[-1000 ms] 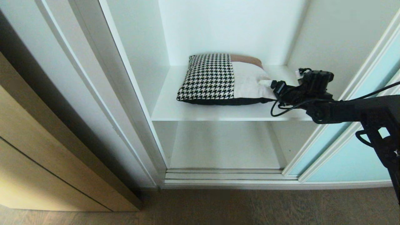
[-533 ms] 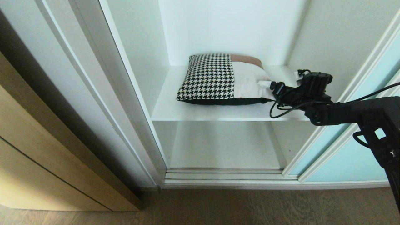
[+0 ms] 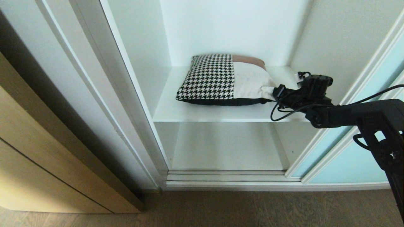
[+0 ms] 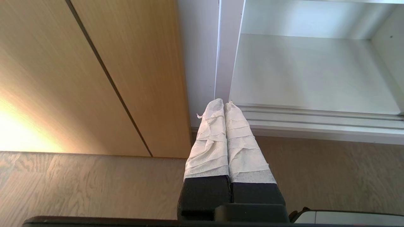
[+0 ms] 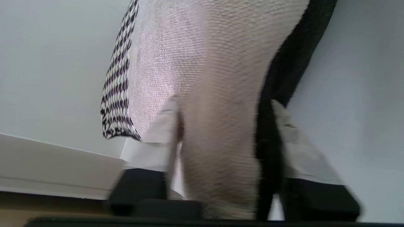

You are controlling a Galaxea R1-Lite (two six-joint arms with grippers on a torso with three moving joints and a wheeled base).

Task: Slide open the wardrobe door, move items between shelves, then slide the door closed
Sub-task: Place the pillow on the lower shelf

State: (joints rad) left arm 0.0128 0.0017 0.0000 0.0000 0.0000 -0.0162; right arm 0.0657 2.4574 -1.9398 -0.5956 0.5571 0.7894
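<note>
Head view: R gripper [image 3: 270, 90] clamped on patchwork cushion [image 3: 221, 80], upper shelf [image 3: 221, 114].
Cushion lies flat on upper shelf of open wardrobe, houndstooth patch to left, cream patch to right, brown strip at back, dark underside. R gripper grasps its right front corner; right wrist view shows taped fingers [image 5: 296, 148] pinching cream fabric and dark back between them. Lower shelf [image 3: 227, 148] bare. Sliding door [image 3: 353, 157], pale aqua glass, pushed to right behind R arm. L gripper [image 4: 224, 105] clenched, holding nothing, parked low near floor by wooden cabinet front [image 4: 94, 78].
</note>
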